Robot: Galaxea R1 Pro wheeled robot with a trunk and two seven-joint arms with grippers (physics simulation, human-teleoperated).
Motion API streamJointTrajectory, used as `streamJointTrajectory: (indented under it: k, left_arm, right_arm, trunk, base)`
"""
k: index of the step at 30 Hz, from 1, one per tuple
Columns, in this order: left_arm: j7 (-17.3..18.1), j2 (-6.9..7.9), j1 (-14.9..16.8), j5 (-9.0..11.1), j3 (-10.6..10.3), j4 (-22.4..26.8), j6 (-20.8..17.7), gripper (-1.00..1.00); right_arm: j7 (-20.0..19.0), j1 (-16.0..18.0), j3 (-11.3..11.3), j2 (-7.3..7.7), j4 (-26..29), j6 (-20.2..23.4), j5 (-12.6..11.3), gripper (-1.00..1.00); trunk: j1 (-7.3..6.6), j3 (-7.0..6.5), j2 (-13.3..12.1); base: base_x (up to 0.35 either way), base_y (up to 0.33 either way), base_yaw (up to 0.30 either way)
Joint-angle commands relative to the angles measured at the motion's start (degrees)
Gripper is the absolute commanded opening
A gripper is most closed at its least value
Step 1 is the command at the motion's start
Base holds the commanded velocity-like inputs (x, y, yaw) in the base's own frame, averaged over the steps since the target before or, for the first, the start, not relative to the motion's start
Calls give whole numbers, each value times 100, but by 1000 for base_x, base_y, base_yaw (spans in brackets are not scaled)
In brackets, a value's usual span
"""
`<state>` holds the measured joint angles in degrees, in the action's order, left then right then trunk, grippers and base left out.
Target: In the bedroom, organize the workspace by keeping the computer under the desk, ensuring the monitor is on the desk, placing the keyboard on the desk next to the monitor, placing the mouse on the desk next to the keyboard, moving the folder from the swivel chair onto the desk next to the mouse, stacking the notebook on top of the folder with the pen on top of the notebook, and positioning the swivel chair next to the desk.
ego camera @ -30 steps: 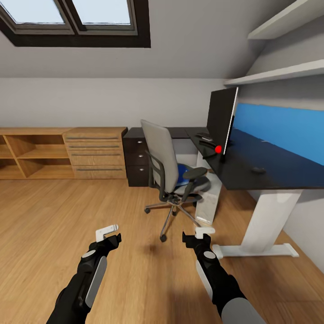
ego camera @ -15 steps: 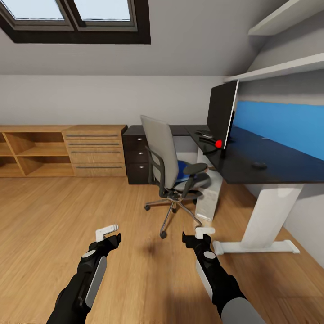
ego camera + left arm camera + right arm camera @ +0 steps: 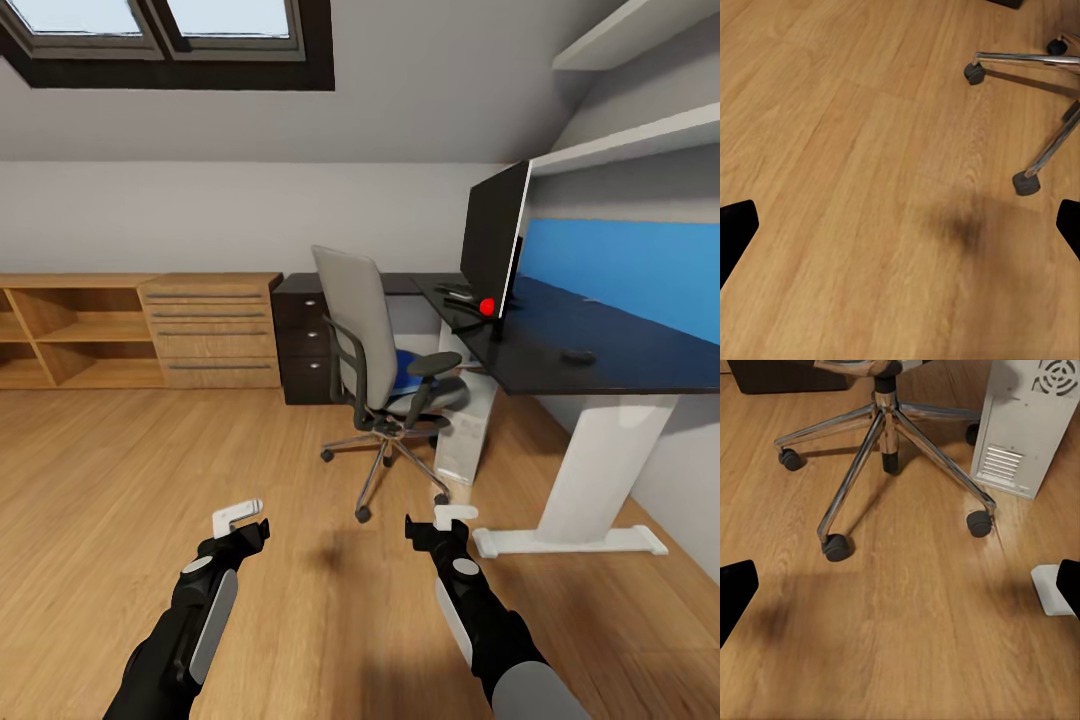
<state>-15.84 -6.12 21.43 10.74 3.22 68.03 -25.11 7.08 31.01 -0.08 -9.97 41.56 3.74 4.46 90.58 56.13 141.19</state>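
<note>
Swivel chair (image 3: 385,375) stood just beside desk (image 3: 600,365), blue folder (image 3: 404,372) on its seat. Monitor (image 3: 493,243) upright on desk surface; mouse (image 3: 577,354) farther along surface. Computer (image 3: 1031,424) stood under desk. Left gripper (image 3: 240,522) and right gripper (image 3: 440,520) hovered over floor (image 3: 120,480), fingers spread, empty.

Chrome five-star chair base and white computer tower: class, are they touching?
Touching, as far as can be seen: the right wrist view shows no bare wood floor between the nearest castor of the chrome base and the white tower.

Blue folder (image 3: 404,372) on swivel chair (image 3: 372,345)
</note>
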Motion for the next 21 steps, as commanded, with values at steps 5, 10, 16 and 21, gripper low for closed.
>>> streamJointTrajectory:
  k: [5, 10, 16, 21]
  left_arm:
    - [-19, 39, 2, -22, 3, -107, -36, 100]
    - [-16, 58, 2, -213, 3, -153, -37, 100]
    - [-12, 59, 1, -220, 3, -158, -33, 100]
    - [-7, 57, 1, -215, 3, -151, -30, 100]
  right_arm:
    - [22, 1, -9, -2, 17, 13, 49, 100]
    - [22, 1, 4, -2, 10, -3, 55, 100]
    - [11, 1, 0, -2, -7, -25, 59, 100]
    - [12, 13, -11, 158, -42, -65, 48, 100]
  trunk:
    - [-1, 6, 4]
    - [-1, 6, 4]
    - [-1, 6, 4]
    - [-1, 6, 4]
  base:
    - [0, 0, 0]
    - [0, 0, 0]
    - [0, 0, 0]
    - [0, 0, 0]
